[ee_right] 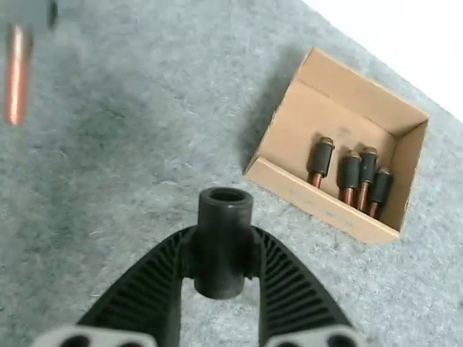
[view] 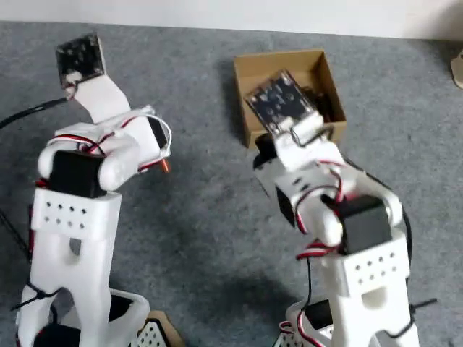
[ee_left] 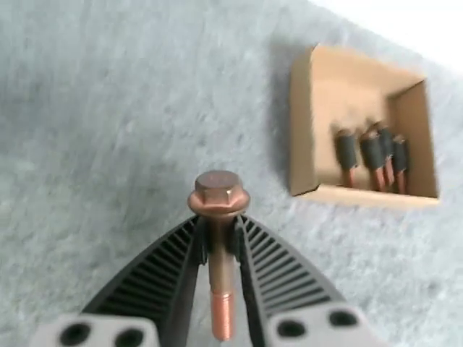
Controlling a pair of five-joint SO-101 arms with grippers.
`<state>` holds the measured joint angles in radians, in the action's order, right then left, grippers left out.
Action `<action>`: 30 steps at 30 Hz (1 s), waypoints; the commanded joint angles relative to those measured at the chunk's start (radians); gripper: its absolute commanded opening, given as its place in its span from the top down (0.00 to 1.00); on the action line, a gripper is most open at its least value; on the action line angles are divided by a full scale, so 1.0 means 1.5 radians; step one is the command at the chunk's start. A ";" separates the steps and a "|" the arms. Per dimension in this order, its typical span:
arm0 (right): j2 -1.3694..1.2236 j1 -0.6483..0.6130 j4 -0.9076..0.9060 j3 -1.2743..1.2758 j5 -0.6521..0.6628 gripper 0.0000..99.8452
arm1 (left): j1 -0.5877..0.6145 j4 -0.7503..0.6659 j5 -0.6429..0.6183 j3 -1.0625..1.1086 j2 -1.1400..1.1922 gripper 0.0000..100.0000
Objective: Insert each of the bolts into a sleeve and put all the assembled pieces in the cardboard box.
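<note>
My left gripper [ee_left: 219,238] is shut on a copper bolt [ee_left: 219,238], held by the shank with its hex head [ee_left: 218,192] pointing away from the wrist, above the grey carpet. My right gripper [ee_right: 221,249] is shut on a black sleeve [ee_right: 223,238], its open bore facing away from the wrist. The bolt's threaded tip [ee_right: 16,74] shows off to one side of the sleeve, apart from it. The cardboard box [view: 257,72] sits at the back of the table; several assembled pieces [ee_right: 351,176] lie side by side inside it. In the high view the copper tip [view: 166,166] peeks beside the left arm.
Grey carpet [view: 202,217] covers the table, with open floor between the two arms and in front of the box. The right arm's wrist [view: 286,101] hangs over the box's near wall. A pale wall runs along the far edge.
</note>
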<state>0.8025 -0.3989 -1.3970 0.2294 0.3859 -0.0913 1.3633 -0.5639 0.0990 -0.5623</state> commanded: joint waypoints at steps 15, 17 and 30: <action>0.411 0.008 0.213 0.359 -0.003 1.00 | -0.132 -0.063 0.009 -0.055 -0.003 0.99; 0.440 0.008 0.224 0.388 -0.003 1.00 | -0.137 -0.063 0.006 -0.055 -0.004 0.99; 0.549 -0.047 0.202 0.480 -0.009 1.00 | -0.172 -0.134 -0.014 -0.059 -0.004 0.99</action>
<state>1.5942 -0.4388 -1.0917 0.9551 0.3828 -0.3046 1.1960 -0.6176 0.0560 -0.5623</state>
